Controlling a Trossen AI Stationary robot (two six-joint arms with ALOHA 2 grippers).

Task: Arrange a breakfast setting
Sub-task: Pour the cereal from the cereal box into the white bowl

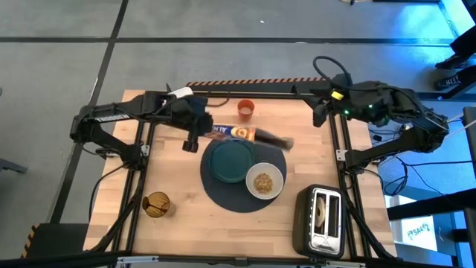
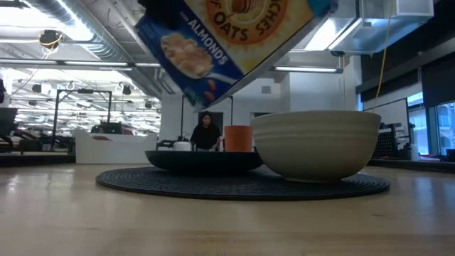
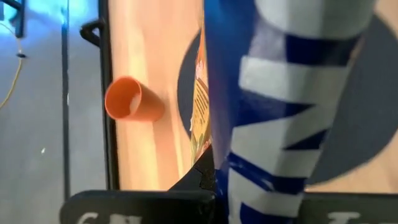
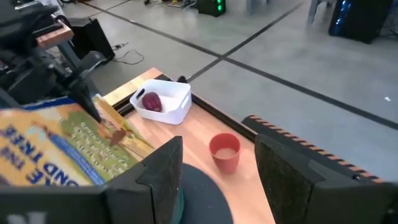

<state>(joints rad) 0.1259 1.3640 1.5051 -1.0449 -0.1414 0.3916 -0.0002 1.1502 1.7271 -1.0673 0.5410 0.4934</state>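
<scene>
Pouring cereal step: my left hand [image 1: 195, 132] grips the cereal box [image 1: 249, 135] closed, tilted above the plate [image 1: 229, 161].
Next I must set it down; my right hand [image 4: 217, 177] waits half open near the cup [image 1: 246, 109].

One round dark-blue placemat [image 1: 236, 187], one teal plate [image 1: 230, 161], one white bowl [image 1: 265, 181] of cereal, one small orange cup [image 1: 246, 109], one blue cereal box [image 1: 245, 134], one black toaster [image 1: 323, 221], one white tub [image 4: 161, 101] with one red fruit [image 4: 152, 101].
</scene>
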